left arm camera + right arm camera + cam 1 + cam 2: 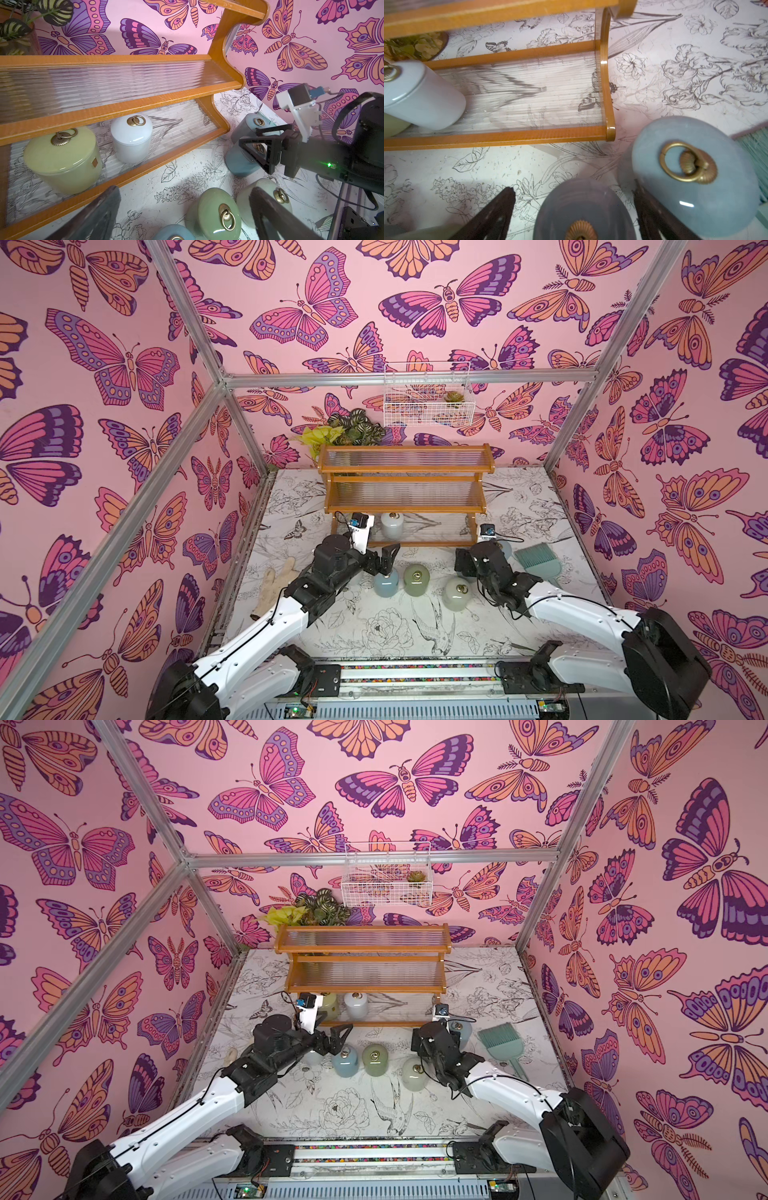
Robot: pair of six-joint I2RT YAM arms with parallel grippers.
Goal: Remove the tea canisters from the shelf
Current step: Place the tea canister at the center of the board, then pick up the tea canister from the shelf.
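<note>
Tea canisters: smooth squat cylinders with rounded shoulders and gold ring-pulls on fluted rosettes. Clock is laid on the bench (415, 635) (white, black line-art flowers), with 12 at the back wall.

Around centre, upright in a row and apart:
- pale green canister (457, 593), nearest
- sage green canister (417, 577)
- light blue canister (385, 581)

Left end effector (386, 560) hangs above the light blue one, jaws spread wide, gripping nothing.

At 3, the right end effector (573, 188) is open. Its fingers straddle a grey-blue canister (581, 207), with a gap showing on one side. A second blue canister (695, 176) stands just beside it, toward the teal bristle brush (536, 562). A limp cream glove (276, 585) lies at 9.

At 12 is the shelf (405, 489): three stepped tiers, orange-brown wood frame with curved ends, ribbed clear panels. Its bottom tier carries the white canister (392, 524) and the yellow-green canister (62, 158) toward the 9 end, side by side and not touching.

Behind the shelf are leafy plants (345, 431). On the wall hangs a white wire basket (428, 393).
</note>
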